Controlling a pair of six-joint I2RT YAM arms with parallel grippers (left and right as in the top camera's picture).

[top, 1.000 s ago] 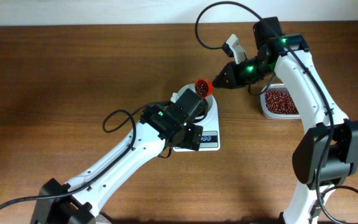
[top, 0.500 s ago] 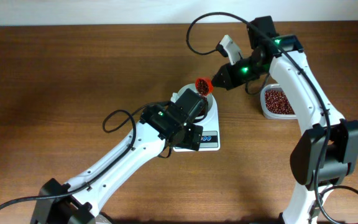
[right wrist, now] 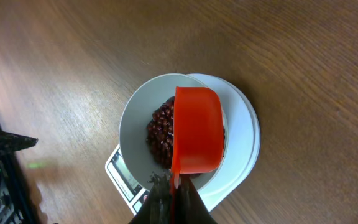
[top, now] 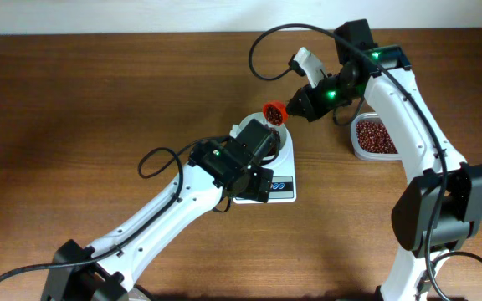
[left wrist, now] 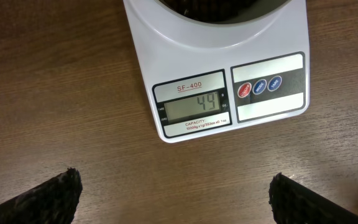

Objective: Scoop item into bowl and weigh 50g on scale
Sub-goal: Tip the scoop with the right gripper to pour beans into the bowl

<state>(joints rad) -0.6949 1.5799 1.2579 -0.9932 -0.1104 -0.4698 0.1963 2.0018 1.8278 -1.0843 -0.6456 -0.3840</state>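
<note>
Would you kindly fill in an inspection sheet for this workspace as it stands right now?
Surface: brown wooden table; no spills seen.
Job's things: white bowl sits on the scale and holds beans; the display reads 49.
Clutter: clear tub of more beans beside the right arm.
Grippers: left gripper over the scale's front, jaws open and empty; right gripper jaws shut on the red scoop above the bowl.
Cables: black cables loop off both arms.
Surroundings: pale wall beyond the far edge.
</note>
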